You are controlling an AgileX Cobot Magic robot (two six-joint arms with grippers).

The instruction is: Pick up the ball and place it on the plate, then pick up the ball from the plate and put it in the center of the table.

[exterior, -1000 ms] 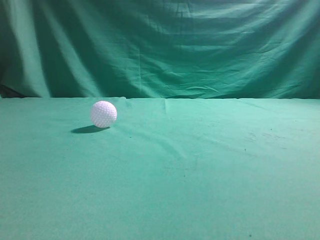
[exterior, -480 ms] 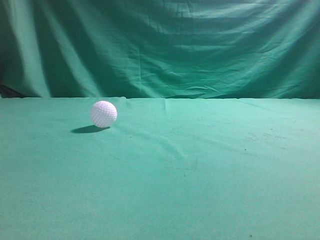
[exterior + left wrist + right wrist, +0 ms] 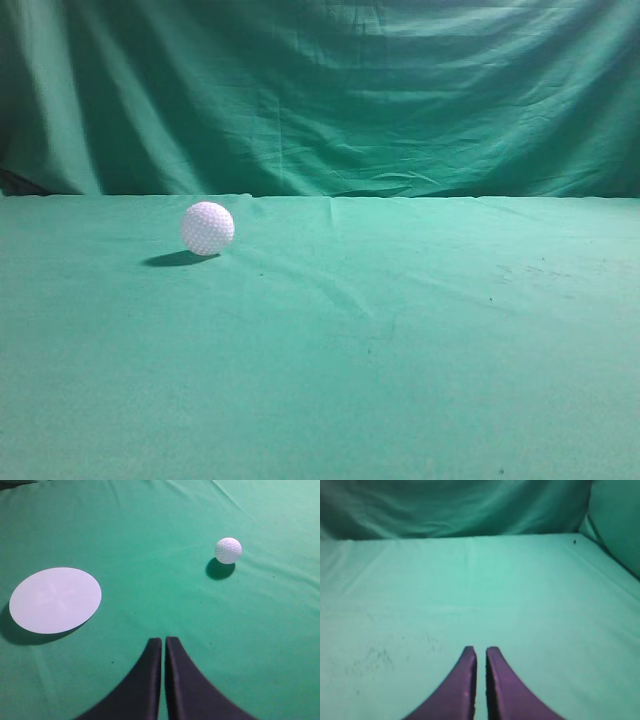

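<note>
The white dimpled ball (image 3: 207,228) rests on the green table (image 3: 400,350), left of the middle in the exterior view. It also shows in the left wrist view (image 3: 228,550), ahead and to the right of my left gripper (image 3: 163,640), which is shut and empty above the cloth. A flat round white plate (image 3: 55,600) lies to the left of that gripper; the exterior view does not show it. My right gripper (image 3: 481,650) is shut and empty over bare cloth. Neither gripper appears in the exterior view.
A draped, wrinkled green backdrop (image 3: 320,90) hangs behind the table's far edge. In the right wrist view the cloth rises at the right side (image 3: 615,525). Faint dark marks lie on the cloth (image 3: 370,657).
</note>
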